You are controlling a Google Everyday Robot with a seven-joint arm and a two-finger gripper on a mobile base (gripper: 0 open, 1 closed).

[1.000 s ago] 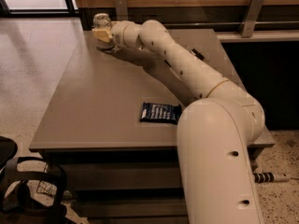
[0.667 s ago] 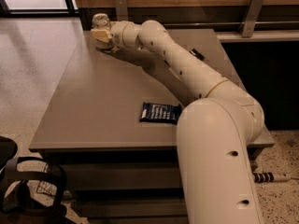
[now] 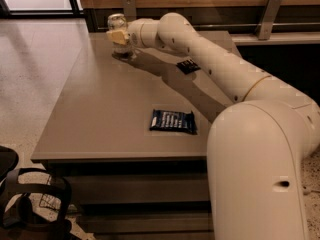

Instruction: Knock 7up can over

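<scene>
The 7up can stands upright at the far left corner of the grey table; its shiny top and pale body show above the gripper. My gripper, with pale yellow tips, is right at the can's body, reaching in from the right and hiding the can's middle. The long white arm stretches across the table from the lower right.
A dark blue snack packet lies flat near the table's middle front. A small black object lies beside the arm further back. A wooden wall with metal brackets runs behind the table. A dark chair is at the lower left.
The gripper and the can have shifted slightly to the right along the table's far edge. The can still stands upright. The small black object beside the arm shows more.
</scene>
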